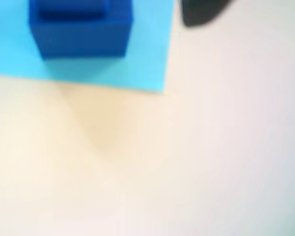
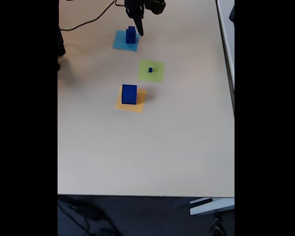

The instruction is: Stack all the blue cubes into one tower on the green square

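Fixed view first: four blue cubes sit on the pale surface (image 2: 187, 147), spread over three paper patches. The smallest cube (image 2: 150, 70) is a tiny speck resting in the middle of the green square (image 2: 157, 74), alone there. The large cube (image 2: 129, 94) stands upright on the orange-yellow square (image 2: 137, 105), nearer the camera and a little to the left of the green one. The medium cube (image 2: 131, 34), with a smaller one on top, sits on the light-blue square (image 2: 122, 44) at the far end of the surface, well apart from the green patch.

My hand (image 2: 139, 30) hangs just to the right of that medium cube, fingers pointing down, close beside it; whether my fingers are parted or together I cannot tell at this size (they read as one dark shape).

Wrist view, blurred: the medium cube (image 1: 81, 34) fills the top left, resting on the light-blue square (image 1: 147, 54), whose corner points down and right onto bare surface (image 1: 187, 162). A dark blob at the top edge may be part of my hand, too smeared to say.

A black cable (image 2: 86, 22) curls across the far left of the surface.
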